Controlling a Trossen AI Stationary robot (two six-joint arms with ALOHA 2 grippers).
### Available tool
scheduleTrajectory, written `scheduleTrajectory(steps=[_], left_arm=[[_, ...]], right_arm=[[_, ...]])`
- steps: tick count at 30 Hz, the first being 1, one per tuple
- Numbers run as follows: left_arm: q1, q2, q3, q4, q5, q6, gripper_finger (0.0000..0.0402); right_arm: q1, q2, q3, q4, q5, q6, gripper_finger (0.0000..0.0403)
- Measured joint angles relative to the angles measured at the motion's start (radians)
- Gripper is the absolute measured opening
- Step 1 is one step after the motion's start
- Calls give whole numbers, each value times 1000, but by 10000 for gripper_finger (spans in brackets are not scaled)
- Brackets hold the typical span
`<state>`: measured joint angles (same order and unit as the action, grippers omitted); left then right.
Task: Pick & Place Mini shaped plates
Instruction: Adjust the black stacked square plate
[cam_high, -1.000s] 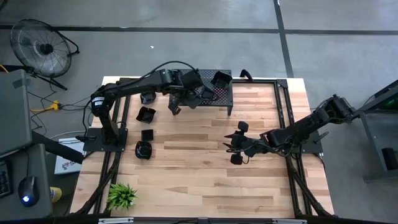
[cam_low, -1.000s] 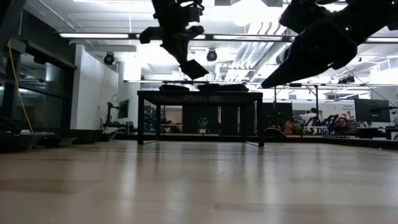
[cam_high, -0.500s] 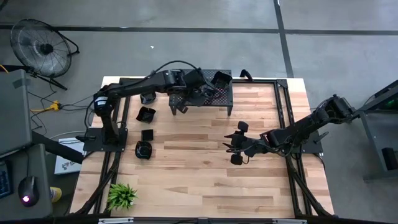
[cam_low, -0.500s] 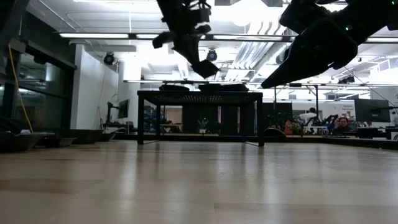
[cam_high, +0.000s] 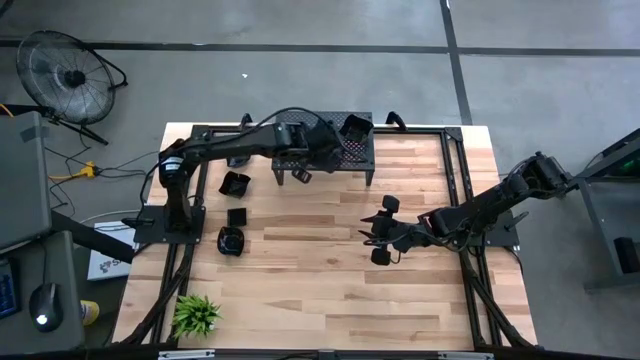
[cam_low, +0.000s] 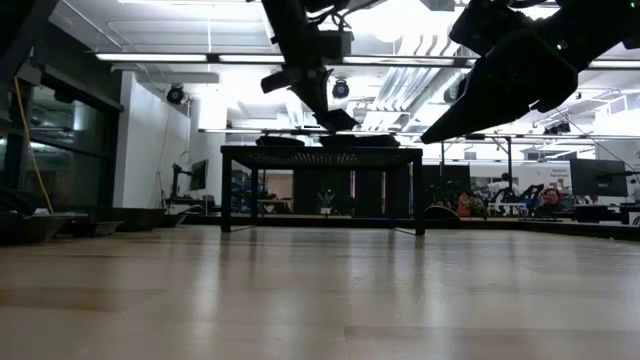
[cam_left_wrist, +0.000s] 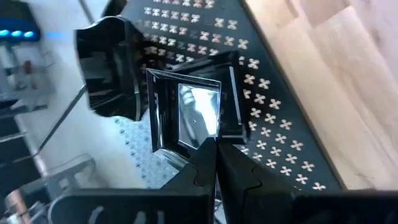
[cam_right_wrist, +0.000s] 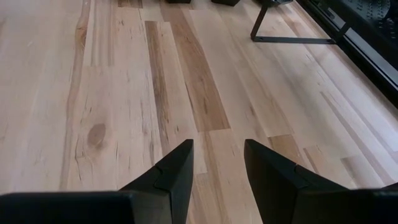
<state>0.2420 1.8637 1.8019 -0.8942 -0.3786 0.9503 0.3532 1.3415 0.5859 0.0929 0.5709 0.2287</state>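
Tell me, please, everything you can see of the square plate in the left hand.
The square plate is small, glossy black and mirror-like, with a flat centre and a raised, flared rim. The left hand pinches one edge, shut on it, holding it tilted just above the black perforated stand, beside a rounder black dish already there.

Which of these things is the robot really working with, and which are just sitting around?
Part of the job:
- square plate pinched in the left gripper, over the stand
- perforated stand with a plate on it
- plates on the table

Just there:
- green plant
- floor fan
- right gripper, open and empty
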Motion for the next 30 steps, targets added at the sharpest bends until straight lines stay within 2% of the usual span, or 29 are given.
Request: scheduleTrajectory(steps=[7,10,13,30], left_arm=[[-31,6,0,35,-33,-106,2],[-26,24,-1,33,-79,-150,2],[-26,28,1,61,-110,-146,2],[-29,41,-1,56,-114,-150,2]], right_arm=[[0,0,0,0,3,2,138],[0,0,0,1,2,5,138],[0,0,0,0,-1,6,138],[0,0,0,-6,2,3,138]])
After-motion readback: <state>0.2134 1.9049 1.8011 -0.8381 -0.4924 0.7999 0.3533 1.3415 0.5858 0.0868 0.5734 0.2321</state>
